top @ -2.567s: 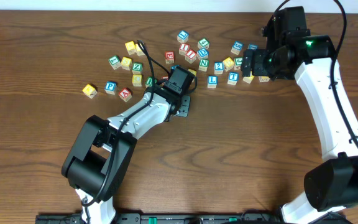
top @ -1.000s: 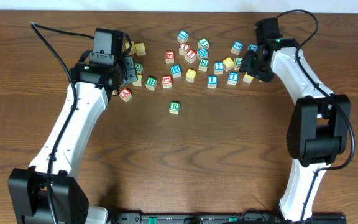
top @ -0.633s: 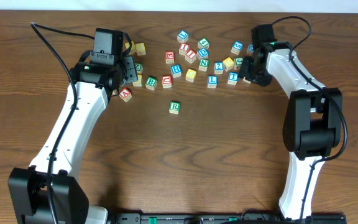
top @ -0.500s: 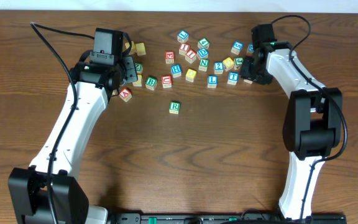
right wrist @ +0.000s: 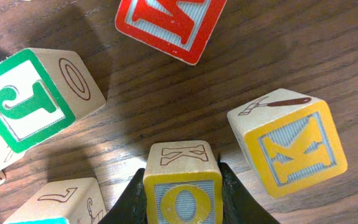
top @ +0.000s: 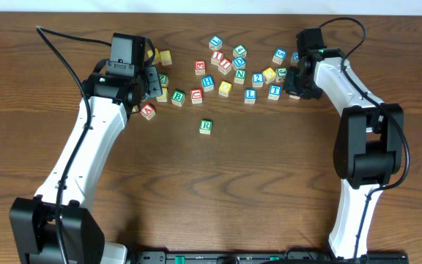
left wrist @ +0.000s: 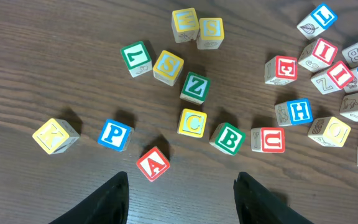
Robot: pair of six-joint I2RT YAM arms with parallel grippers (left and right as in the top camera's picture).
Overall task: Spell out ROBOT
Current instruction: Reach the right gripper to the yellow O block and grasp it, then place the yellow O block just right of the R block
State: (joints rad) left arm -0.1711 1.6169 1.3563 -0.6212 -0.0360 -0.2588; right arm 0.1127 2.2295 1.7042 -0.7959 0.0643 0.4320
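Step in hand: fetching the first O. My right pincer (right wrist: 182, 194) was clamped on the O block (right wrist: 182, 177), fingers (right wrist: 129, 202) hard against both its sides. The block looked to be sitting on the table (right wrist: 166, 106), not lifted as far as I could tell. Tight spot: the K block (right wrist: 291, 146) was just beside one finger and nearly touching the O. The J block (right wrist: 33, 99) sat ahead on the other side, with a red block (right wrist: 169, 25) further ahead. The R block (top: 206, 126) stood alone, well apart from the pile and from this pincer — I read that as letter one placed. Next move, my call: lift straight up so K doesn't get dragged, carry across, and set O down just beside R on the side nearer this pincer, face up and square. My left pincer (left wrist: 182, 196) hung spread apart with nothing in it. The A block (left wrist: 153, 163) was just ahead of its tips and the B block (left wrist: 228, 137) slightly further ahead — B is the obvious pick for that arm. Surface: dark wood-grain top, flat, matte; I'd expect blocks to slide if nudged. Room: almost none in view, only a pale strip past the far edge.
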